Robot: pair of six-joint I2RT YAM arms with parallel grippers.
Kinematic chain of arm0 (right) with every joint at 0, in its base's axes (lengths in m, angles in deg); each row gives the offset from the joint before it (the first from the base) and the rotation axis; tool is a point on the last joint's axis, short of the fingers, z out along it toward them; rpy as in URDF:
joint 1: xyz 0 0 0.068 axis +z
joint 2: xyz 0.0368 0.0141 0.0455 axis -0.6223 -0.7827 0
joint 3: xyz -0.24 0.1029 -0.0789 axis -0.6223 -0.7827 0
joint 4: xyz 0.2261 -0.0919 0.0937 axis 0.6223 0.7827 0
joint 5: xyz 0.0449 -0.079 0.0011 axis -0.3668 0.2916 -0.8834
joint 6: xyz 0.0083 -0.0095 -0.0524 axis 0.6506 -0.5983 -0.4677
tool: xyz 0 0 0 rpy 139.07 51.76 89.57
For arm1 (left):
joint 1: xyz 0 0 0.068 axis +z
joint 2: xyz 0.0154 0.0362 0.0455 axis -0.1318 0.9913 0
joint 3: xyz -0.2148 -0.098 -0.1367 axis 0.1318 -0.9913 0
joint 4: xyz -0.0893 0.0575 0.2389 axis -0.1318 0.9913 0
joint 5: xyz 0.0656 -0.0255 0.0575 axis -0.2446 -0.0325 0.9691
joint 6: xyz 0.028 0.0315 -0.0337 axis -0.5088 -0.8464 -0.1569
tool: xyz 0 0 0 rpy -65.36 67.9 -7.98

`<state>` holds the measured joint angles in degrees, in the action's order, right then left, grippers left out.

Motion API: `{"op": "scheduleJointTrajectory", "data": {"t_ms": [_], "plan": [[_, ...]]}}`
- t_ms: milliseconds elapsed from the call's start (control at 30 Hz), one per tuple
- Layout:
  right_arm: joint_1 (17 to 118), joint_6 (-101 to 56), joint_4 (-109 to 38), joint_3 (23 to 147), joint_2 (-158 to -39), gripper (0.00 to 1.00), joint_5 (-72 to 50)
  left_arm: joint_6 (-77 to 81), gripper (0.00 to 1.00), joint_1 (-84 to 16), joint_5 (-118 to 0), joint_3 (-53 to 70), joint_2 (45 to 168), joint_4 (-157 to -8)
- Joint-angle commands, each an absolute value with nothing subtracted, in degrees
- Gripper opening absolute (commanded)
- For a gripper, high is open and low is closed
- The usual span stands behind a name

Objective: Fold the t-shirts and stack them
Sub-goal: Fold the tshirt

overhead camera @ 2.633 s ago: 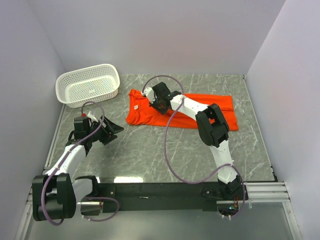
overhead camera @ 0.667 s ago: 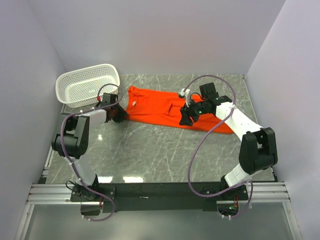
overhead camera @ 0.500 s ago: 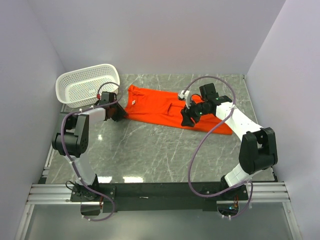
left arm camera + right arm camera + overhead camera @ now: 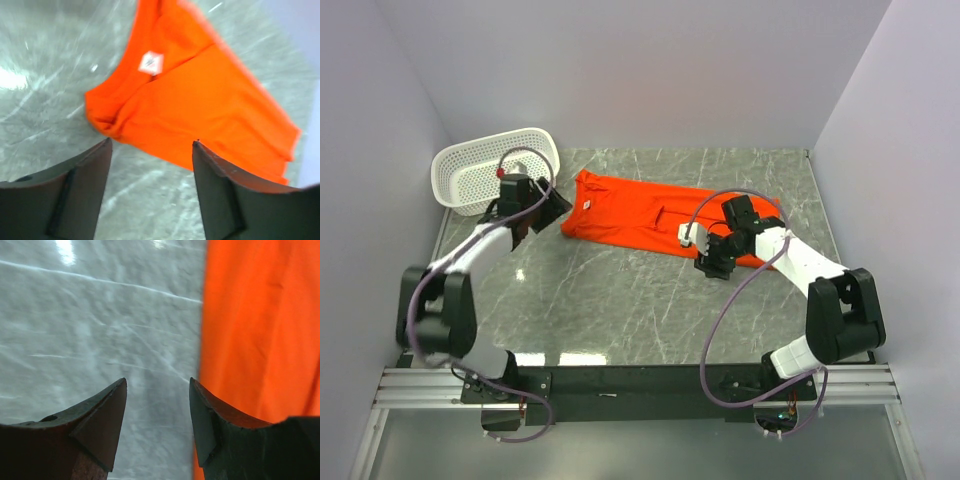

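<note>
The orange-red t-shirt (image 4: 640,212) lies folded into a long strip across the back of the marble table, its white neck label (image 4: 151,62) near the left end. My left gripper (image 4: 548,212) hovers just left of that end, open with nothing between its fingers; in the left wrist view the left gripper (image 4: 151,144) frames the bunched corner of the t-shirt (image 4: 210,95) from above. My right gripper (image 4: 710,264) is open and empty over bare table at the strip's near edge. In the right wrist view the right gripper (image 4: 157,382) is empty, with the t-shirt (image 4: 260,325) beside its right finger.
A white perforated basket (image 4: 470,158) stands at the back left corner, close behind the left arm. Grey walls close in the table on three sides. The black base rail (image 4: 640,380) runs along the near edge.
My left gripper has closed, reopened and drawn back to the left from the t-shirt's left end. My right gripper has moved off the cloth toward the near side.
</note>
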<state>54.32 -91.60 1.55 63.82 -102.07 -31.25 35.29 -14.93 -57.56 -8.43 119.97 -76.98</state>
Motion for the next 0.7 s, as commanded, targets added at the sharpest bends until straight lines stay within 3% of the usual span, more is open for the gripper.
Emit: {"op": "scheduleJointTrajectory", "data": {"t_ms": [0, 100, 367, 667], "plan": [[54.0, -93.7, -6.1, 62.7, -102.6, 0.60, -24.3, 32.2, 0.72, -14.6, -54.1, -10.8, 106.8, -78.2], [54.0, -93.2, -9.8, 61.1, -104.2, 0.60, -18.1, 32.4, 0.77, -12.3, -53.8, -15.3, 97.5, -76.0], [53.4, -93.1, -14.3, 57.9, -106.5, 0.59, -9.7, 36.7, 0.77, -9.5, -61.3, -28.6, 83.3, -74.0], [53.4, -91.6, -16.7, 58.2, -110.0, 0.36, -6.8, 40.4, 0.76, -9.5, -67.0, -33.5, 81.0, -75.4]]}}
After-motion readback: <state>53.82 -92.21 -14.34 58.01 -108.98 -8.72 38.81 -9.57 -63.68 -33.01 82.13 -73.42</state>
